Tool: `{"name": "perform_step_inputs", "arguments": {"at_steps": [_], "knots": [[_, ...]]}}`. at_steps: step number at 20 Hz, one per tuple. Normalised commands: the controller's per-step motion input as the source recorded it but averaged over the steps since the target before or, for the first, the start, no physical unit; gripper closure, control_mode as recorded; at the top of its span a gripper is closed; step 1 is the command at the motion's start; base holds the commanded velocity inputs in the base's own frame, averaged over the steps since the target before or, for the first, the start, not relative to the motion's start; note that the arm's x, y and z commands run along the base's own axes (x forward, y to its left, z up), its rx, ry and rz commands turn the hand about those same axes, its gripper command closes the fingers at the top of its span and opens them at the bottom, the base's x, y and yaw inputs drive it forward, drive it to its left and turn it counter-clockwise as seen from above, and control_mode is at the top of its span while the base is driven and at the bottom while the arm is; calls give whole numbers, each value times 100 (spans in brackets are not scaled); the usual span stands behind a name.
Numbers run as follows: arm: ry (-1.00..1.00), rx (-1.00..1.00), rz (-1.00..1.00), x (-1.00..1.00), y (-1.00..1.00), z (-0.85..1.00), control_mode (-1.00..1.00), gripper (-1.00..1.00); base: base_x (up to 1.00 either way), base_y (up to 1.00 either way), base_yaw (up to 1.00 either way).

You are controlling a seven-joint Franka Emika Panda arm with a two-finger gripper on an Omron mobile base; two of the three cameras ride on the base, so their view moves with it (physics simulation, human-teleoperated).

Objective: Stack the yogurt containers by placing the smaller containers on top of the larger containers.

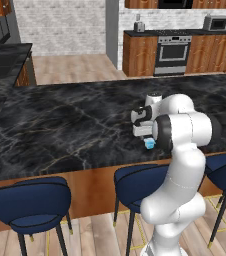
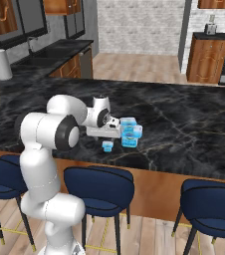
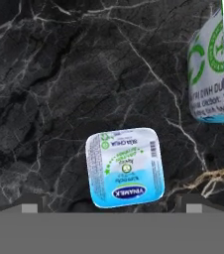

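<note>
**A:** Nearest your lens is the claw (image 3: 106,203), spread as wide as it goes and holding nothing. Its two fingertips (image 3: 29,202) stand either side of the tiny yogurt tub (image 3: 125,167), apart from it, with the tub's printed foil top facing straight up at you.

**B:** So I'm lined up. How will it handle?

**A:** My guess is very light and thin-walled, so it should flex if you squeeze hard. The foil top looks slick and easy to dent. Take hold low on two opposite flat sides, under the rim, and close gently.

**B:** And where does it go?

**A:** Further out on the black marble counter (image 2: 184,124) stand the other two tubs. From the right base camera the large yogurt tub (image 2: 128,133) sits just beyond the claw, with the middling tub (image 2: 138,131) tight against it; I can't tell whether they touch. The tiny tub sits near the counter's front edge, above the blue stools (image 2: 100,185), so a nudge could send it off.
</note>
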Motion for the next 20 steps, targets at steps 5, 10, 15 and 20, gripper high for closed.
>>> {"name": "perform_step_inputs", "arguments": {"at_steps": [5, 10, 15, 20], "knots": [[0, 1, 0, 9, -1, -9, -100, -100, 0, 0, 0], [0, 3, 0, 5, -7, -8, -100, -100, 0, 0, 0], [0, 5, 0, 0, -12, -8, -100, -100, 0, 0, 0], [0, 3, 0, 3, -5, -9, -100, -100, 0, 0, 0]]}}
